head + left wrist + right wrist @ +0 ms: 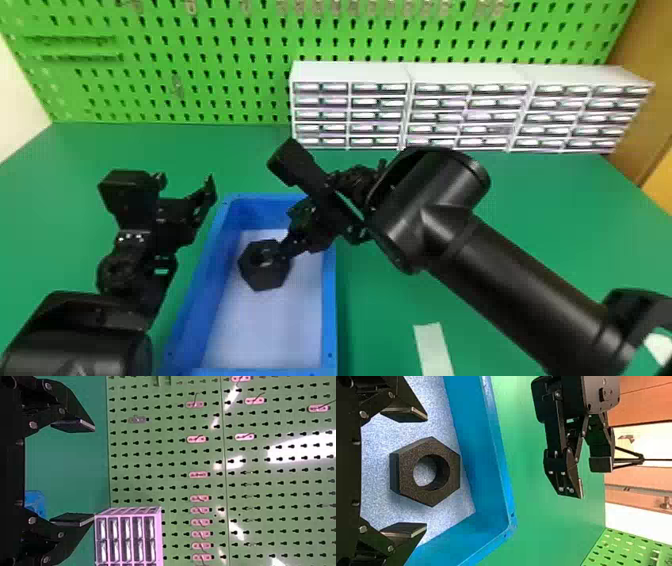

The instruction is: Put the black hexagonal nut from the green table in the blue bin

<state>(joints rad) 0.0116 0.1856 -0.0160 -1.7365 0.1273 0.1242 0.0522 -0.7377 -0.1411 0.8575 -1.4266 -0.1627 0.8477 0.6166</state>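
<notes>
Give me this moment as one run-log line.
black hexagonal nut: in blue bin, ungripped | right gripper: open over nut | left gripper: open, left of bin

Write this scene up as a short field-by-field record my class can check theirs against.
nut: black, hexagonal, on the floor of the bin, hole facing up
bin: blue, on the green table
right gripper: over the bin, fingers open either side of the nut, not touching it
left gripper: open, left of the bin
drawers: at the table's back, before the pegboard
</notes>
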